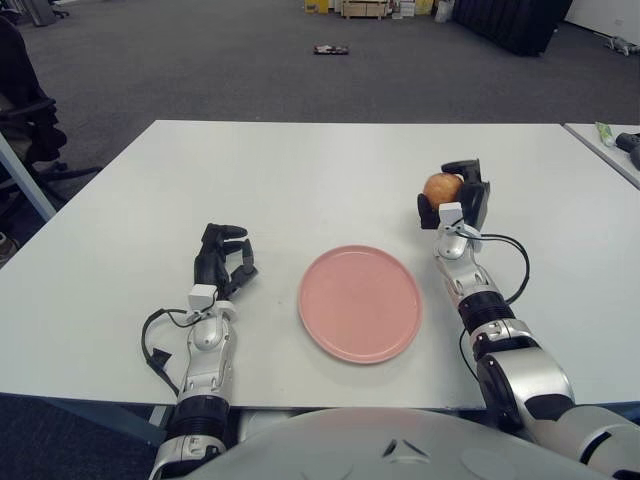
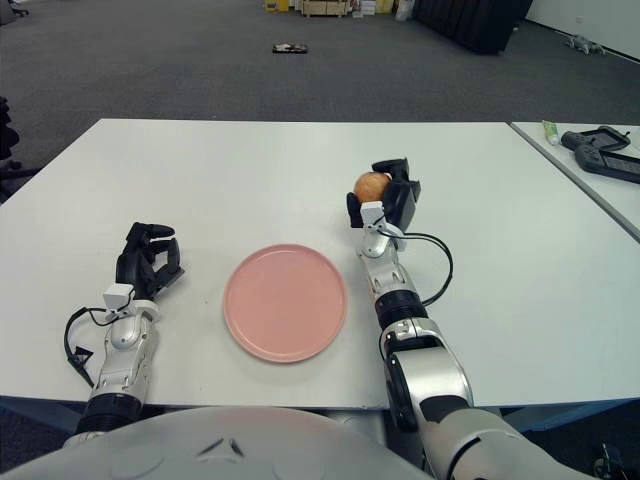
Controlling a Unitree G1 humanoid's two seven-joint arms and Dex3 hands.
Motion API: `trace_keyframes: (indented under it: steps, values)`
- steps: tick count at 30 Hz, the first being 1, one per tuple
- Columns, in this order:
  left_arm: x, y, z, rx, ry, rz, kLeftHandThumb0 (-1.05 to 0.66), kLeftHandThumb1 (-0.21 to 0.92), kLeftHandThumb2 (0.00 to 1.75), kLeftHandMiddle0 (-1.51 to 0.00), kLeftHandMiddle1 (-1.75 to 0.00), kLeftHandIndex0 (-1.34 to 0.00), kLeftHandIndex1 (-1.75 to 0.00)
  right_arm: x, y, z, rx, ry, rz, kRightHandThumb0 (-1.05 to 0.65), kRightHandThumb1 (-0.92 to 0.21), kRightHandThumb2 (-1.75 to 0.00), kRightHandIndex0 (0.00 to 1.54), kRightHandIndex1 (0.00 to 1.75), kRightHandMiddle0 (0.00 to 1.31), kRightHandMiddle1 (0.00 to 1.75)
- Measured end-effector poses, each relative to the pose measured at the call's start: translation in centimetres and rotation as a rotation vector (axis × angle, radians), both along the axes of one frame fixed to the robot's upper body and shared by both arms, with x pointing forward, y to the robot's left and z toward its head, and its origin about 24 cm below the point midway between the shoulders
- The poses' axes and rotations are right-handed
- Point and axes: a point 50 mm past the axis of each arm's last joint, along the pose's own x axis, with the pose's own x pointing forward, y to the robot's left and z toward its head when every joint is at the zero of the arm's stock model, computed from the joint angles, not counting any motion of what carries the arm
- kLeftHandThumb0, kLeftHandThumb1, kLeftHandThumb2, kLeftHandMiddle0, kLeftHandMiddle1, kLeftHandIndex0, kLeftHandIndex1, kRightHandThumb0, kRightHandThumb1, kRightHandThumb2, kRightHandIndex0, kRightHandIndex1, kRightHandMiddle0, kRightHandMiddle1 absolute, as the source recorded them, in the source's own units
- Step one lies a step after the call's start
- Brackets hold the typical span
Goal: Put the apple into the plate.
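The apple [image 1: 441,187] sits gripped in the right hand [image 1: 455,197], whose fingers [image 1: 463,168] are curled around it, held beyond and to the right of the pink plate [image 1: 360,302], not over it. The plate lies flat on the white table [image 1: 300,170] between the two arms. The left hand [image 1: 222,262] shows to the left of the plate, fingers loosely bent and holding nothing.

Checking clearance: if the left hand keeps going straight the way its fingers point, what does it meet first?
Nothing, seemingly: the left hand points up the bare white table toward its far edge; the pink plate sits off to its right.
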Motion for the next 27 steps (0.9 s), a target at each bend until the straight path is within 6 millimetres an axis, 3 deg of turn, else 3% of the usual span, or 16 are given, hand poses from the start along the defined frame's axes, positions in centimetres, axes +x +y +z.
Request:
trace_keyframes:
  steps: [11,19,27]
  values:
    - [0.0,-0.1,0.0,-0.003,0.001,0.000,-0.40,0.60,0.96,-0.64,-1.75,-0.39,-1.75,-2.1,2.9,2.8,-0.002,-0.081,0.255,0.00,0.11,-1.75,0.98,1.60,0.70,1.75]
    - [0.0,-0.1,-0.1,-0.003,0.002,0.000,-0.40,0.60,0.97,-0.65,-1.75,-0.39,-1.75,-4.1,4.6,2.9,-0.025,-0.056,0.450,-0.01,0.10,-1.75,0.97,1.61,0.70,1.75]
    - [0.0,-0.1,-0.1,-0.004,0.002,0.000,-0.40,0.58,0.99,-0.66,-1.75,-0.41,-1.75,-4.9,5.3,2.9,-0.078,0.003,0.642,0.00,0.11,-1.75,0.98,1.60,0.70,1.75]
